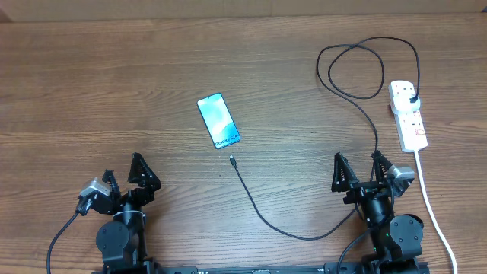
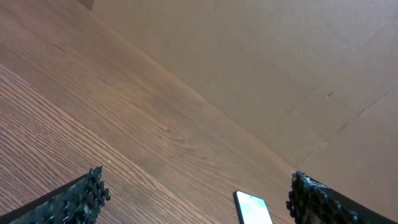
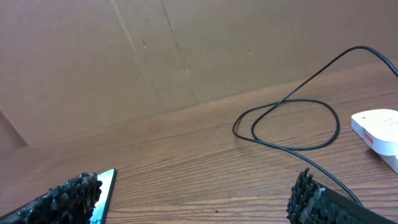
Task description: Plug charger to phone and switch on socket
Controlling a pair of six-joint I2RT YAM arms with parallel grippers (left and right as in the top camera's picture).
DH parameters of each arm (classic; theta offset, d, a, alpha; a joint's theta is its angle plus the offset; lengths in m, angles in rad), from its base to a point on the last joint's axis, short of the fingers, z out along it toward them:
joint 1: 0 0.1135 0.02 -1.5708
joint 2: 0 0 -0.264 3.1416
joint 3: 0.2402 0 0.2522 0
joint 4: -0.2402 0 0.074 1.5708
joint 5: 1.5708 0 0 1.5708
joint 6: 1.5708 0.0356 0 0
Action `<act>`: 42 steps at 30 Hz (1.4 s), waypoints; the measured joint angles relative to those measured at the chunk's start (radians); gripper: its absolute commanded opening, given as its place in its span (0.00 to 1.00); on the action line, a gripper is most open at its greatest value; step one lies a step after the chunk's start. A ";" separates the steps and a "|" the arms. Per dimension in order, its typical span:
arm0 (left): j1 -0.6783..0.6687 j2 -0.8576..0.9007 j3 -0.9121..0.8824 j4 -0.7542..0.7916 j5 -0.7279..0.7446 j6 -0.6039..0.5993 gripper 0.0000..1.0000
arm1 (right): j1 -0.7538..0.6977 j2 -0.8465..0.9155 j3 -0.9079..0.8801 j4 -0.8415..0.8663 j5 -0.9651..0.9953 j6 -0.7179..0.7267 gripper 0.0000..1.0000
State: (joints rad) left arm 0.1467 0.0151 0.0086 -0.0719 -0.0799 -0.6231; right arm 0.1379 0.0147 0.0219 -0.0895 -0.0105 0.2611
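Note:
The phone [image 1: 218, 120] lies flat mid-table, screen up, tilted; it also shows in the left wrist view [image 2: 253, 209] and the right wrist view [image 3: 103, 187]. The charger cable [image 1: 259, 209] lies loose, its small tip [image 1: 232, 160] just below the phone. The cable loops at the back right [image 3: 292, 121] and its black plug [image 1: 412, 99] sits in the white socket strip [image 1: 408, 114], also seen in the right wrist view [image 3: 376, 127]. My left gripper [image 1: 125, 176] is open and empty near the front left. My right gripper [image 1: 359, 169] is open and empty near the front right.
The socket's thick white cord [image 1: 430, 202] runs down the right side past my right arm. A brown cardboard wall [image 3: 186, 50] stands behind the wooden table [image 1: 114, 91].

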 measured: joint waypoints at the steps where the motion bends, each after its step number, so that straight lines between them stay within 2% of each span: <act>1: 0.000 0.000 0.000 -0.001 0.001 -0.003 1.00 | 0.000 0.000 0.000 0.000 0.000 0.000 1.00; 6: 0.000 0.000 0.000 -0.004 0.058 -0.007 1.00 | 0.000 0.000 0.000 0.000 0.000 0.000 1.00; 13: 0.000 0.000 0.003 0.001 0.231 0.016 1.00 | 0.000 0.000 0.000 -0.001 0.000 0.000 1.00; 21: 0.000 0.033 0.135 -0.140 0.305 0.114 1.00 | 0.000 0.000 0.000 0.000 0.000 0.000 1.00; 26: 0.000 0.161 0.318 -0.212 0.317 0.190 1.00 | 0.000 0.000 0.000 0.000 0.000 0.000 1.00; 37: -0.001 0.581 0.710 -0.432 0.323 0.282 1.00 | 0.000 0.000 -0.003 0.000 0.000 0.000 1.00; 42: -0.061 0.697 0.824 -0.458 0.307 0.346 1.00 | 0.000 0.000 -0.003 0.000 0.000 0.001 1.00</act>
State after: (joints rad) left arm 0.0853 0.7120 0.8326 -0.5301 0.2276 -0.2768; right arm 0.1379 0.0147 0.0185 -0.0895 -0.0105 0.2623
